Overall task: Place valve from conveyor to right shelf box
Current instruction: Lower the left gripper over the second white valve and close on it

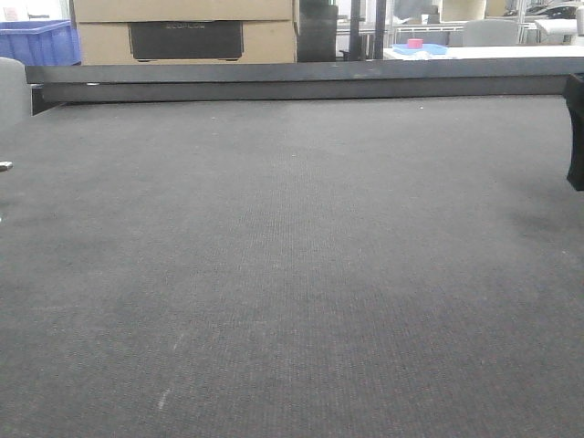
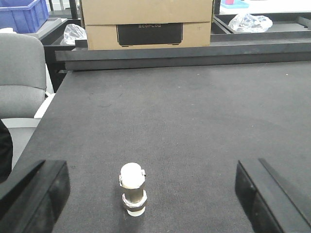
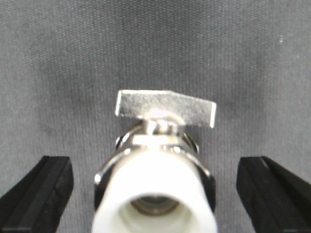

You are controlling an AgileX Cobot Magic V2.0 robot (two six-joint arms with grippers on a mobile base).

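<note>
The conveyor [image 1: 292, 255] is a wide dark grey woven belt with a black rail [image 1: 301, 80] along its far side. In the left wrist view a small valve [image 2: 132, 189] with white ends and a metal body rests on the belt, between the wide-apart fingers of my open left gripper [image 2: 153, 201], touching neither. In the right wrist view a valve [image 3: 158, 165] fills the near field, white end toward the camera and flat metal handle [image 3: 165, 109] on top. My right gripper [image 3: 158, 199] is open around it, both fingers apart from it. The right shelf box is out of view.
Behind the rail stand a cardboard box [image 2: 146, 24], a blue crate [image 2: 22, 14] and crumpled plastic bags [image 2: 250, 22]. A grey chair [image 2: 19, 73] sits off the belt's left edge. A black arm part [image 1: 575, 132] shows at the right edge of the front view.
</note>
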